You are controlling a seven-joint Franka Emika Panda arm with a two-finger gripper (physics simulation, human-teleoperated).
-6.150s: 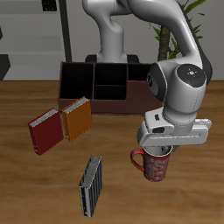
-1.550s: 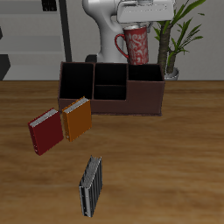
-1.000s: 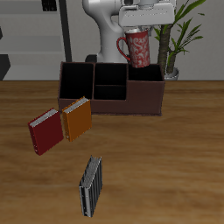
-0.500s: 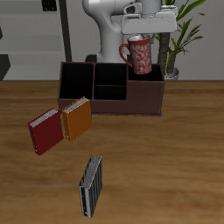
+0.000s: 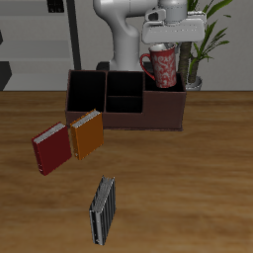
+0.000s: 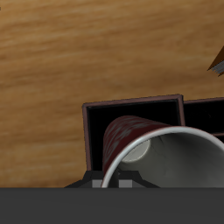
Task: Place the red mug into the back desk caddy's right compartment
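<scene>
The red mug [image 5: 163,66], speckled with a pale inside, hangs upright from my gripper [image 5: 162,45], which is shut on its rim. Its lower part dips into the wide right compartment [image 5: 163,107] of the back desk caddy [image 5: 126,109], a long dark brown box at the back of the table. The mug's handle points toward the caddy's middle cubbies. In the wrist view the mug [image 6: 140,140] and its pale rim sit over the dark open compartment [image 6: 98,131]. My fingertips are visible on either side of the mug's rim.
A red book [image 5: 51,148] and an orange book [image 5: 87,133] lie in front of the caddy. A grey striped book [image 5: 103,210] lies near the table's front edge. A potted plant [image 5: 203,49] stands behind the caddy, close to the arm.
My gripper has carried the red mug from the table up over the caddy, then sideways and down, so its base now enters the right compartment.
</scene>
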